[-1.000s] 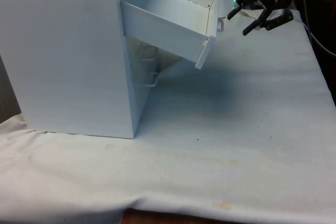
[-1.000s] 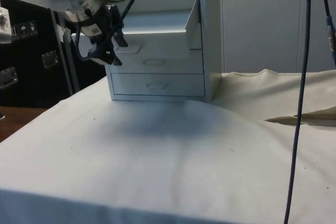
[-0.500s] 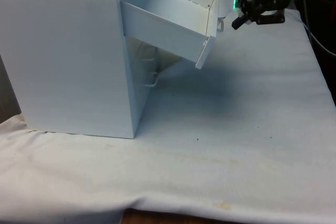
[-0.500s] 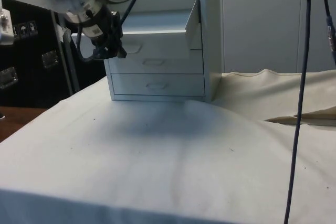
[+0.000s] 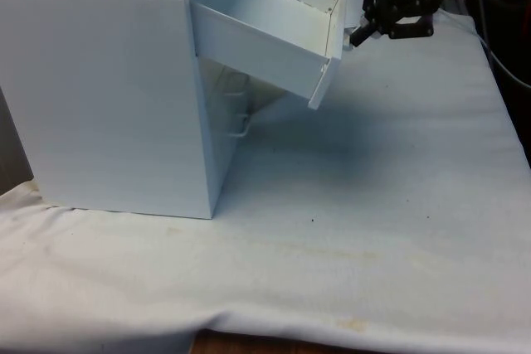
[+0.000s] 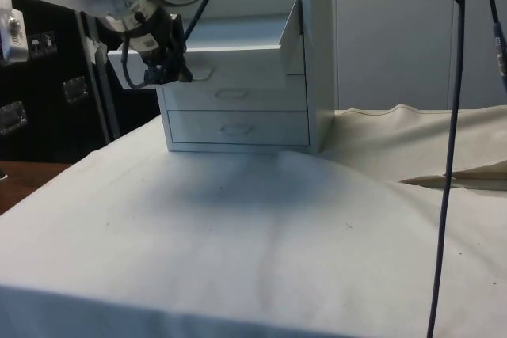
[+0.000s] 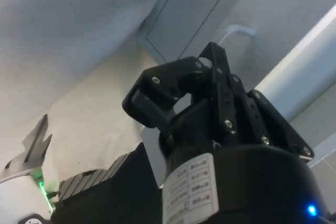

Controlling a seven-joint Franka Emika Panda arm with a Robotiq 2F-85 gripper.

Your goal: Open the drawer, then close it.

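The top drawer (image 5: 270, 26) hangs pulled out and tilted downward. The claw (image 5: 358, 36) is just beside its front panel, at 3 o'clock in the front view. Its fingers (image 7: 152, 111) look closed together, holding nothing.

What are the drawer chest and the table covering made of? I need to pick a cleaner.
The drawer chest: probably painted sheet metal, judging by thin folded edges on its open top drawer and smooth matte white faces. The table cloth: white woven fabric, wrinkled and slightly stained.

Smooth white-painted drawer (image 5: 274, 31), matt cloth (image 5: 373, 205)
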